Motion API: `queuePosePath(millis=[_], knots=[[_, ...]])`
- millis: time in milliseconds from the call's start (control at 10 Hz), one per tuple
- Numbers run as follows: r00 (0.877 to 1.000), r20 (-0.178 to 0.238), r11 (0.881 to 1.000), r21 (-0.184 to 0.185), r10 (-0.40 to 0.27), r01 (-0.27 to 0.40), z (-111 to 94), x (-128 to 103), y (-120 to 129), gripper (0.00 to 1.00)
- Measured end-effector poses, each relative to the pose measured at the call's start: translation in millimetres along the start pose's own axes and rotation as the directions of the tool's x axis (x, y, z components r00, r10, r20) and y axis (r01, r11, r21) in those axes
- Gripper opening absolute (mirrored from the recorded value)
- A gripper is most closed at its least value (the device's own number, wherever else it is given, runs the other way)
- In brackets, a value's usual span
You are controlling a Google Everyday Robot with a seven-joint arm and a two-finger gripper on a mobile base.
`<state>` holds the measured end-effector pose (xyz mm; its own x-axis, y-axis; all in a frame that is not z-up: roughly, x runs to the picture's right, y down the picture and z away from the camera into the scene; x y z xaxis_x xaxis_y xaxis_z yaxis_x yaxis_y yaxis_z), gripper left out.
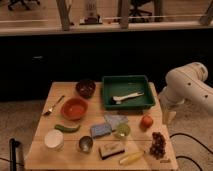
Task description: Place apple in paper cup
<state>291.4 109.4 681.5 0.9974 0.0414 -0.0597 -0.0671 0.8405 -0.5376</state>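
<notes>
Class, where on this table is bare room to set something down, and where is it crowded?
Bare wood: the left edge between fork and paper cup; the front-left strip below paper cup and metal cup. Crowded: the middle from blue cloth to apple and grapes. The gripper sits by the right edge, open.

Arm [187, 82]: glossy white shell with fat, rounded tubular links and a bulbous joint housing, with a darker seam where the segments meet. It sits on the right of the view. Hand [16, 154]: pale, two slim upright fingers standing apart, by the table's right edge.
</notes>
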Motion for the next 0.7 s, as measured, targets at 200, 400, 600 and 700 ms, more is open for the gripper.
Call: queuePosePath(millis=[200, 400, 600, 700], knots=[[1.0, 0.0, 1.0, 0.0, 0.0, 0.0, 0, 0, 0, 0.8], [1.0, -0.01, 1.0, -0.001, -0.008, 0.008, 3, 0, 0, 0.8], [0.999, -0.03, 0.999, -0.003, -0.046, 0.046, 20, -12, -2, 0.8], [0.998, -0.043, 0.998, -0.007, -0.055, 0.055, 29, -12, -1, 0.8]])
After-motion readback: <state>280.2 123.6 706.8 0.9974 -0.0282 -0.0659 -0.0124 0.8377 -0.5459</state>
